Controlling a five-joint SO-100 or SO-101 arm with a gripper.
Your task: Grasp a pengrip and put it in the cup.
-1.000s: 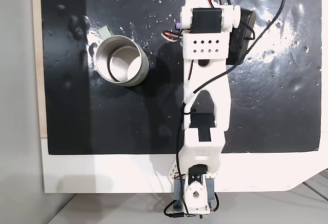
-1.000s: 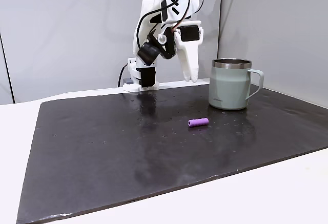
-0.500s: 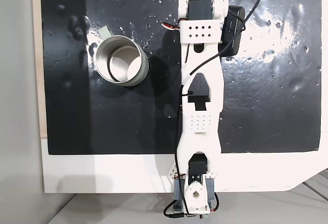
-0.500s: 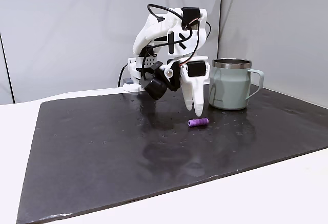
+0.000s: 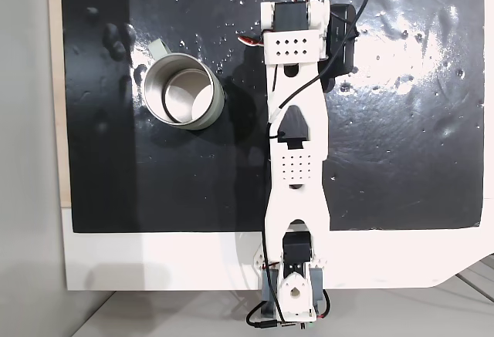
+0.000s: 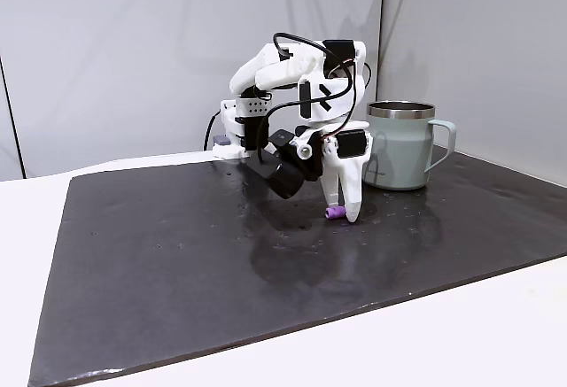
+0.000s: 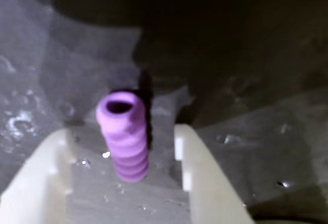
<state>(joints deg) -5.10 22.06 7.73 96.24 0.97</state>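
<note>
The purple ribbed pengrip (image 7: 124,138) lies on the black mat between my two white fingers (image 7: 201,175), with a small gap on each side. My gripper (image 7: 122,136) is open and straddles it. From the side, the gripper (image 6: 342,214) points down with its tips at the mat, and the pengrip (image 6: 333,214) peeks out beside a fingertip. The silvery-grey cup (image 6: 400,146) stands upright just right of the gripper, handle to the right. From above, the cup (image 5: 182,90) sits left of the stretched arm, which hides the pengrip.
A black mat (image 5: 401,160) covers most of the white table (image 5: 154,264). The arm base (image 5: 292,294) is clamped at the table's near edge in the top-down fixed view. A cable loops over the wrist (image 6: 310,46).
The arm has stretched forward and lowered. The gripper has come down from beside the cup's height to the mat, and its fingers now stand on either side of the pengrip.
</note>
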